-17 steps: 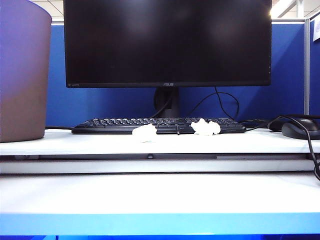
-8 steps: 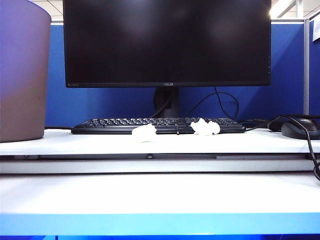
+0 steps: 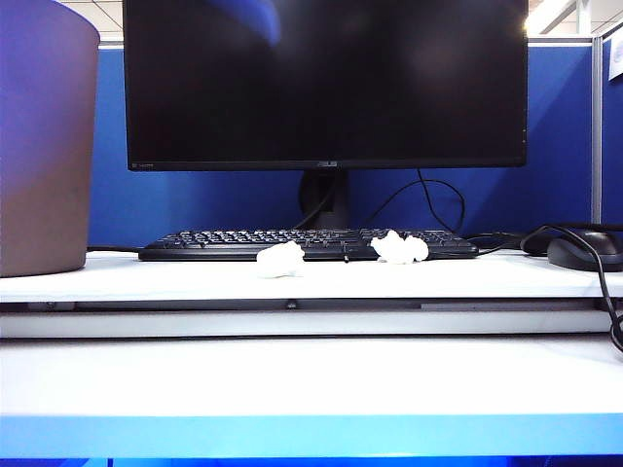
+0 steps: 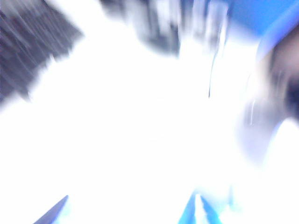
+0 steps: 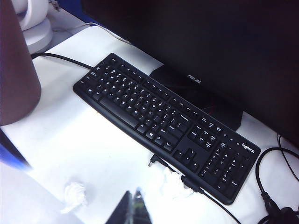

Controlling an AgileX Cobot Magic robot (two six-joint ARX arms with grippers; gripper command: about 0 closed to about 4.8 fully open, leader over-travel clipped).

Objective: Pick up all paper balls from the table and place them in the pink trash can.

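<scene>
Two paper balls on the table [image 3: 146, 282], both just in front of the keyboard [image 3: 224, 243]. Left ball [image 3: 280, 260] sits near the keyboard's middle; right ball [image 3: 400, 248] overlaps its front edge in the exterior view, toward the numpad end. Right wrist view shows the same pair: one ball [image 5: 74, 196] apart from the keyboard [image 5: 159, 121] on bare table, the other [image 5: 174, 183] touching or nearly touching the keyboard's front edge by a cable.

Trash can [image 3: 44, 136] stands at the far left of the table, upright, well apart from both balls. Its inside is not visible from any view, so contents unknown. Also seen in right wrist view as a brown wall [image 5: 16, 70].

Monitor [image 3: 326, 83] behind the keyboard, mouse [image 3: 584, 253] at far right with cables.

Right gripper [image 5: 132, 210] hovers above the table between the two balls, fingers pressed together, holding nothing. Left gripper [image 4: 126, 212]: wrist view is badly motion-blurred and overexposed, only blue finger tips show at the frame edge; they stand apart with nothing seen between them. Only a blurred blue bit of the left arm shows in the exterior view, at the top.
</scene>
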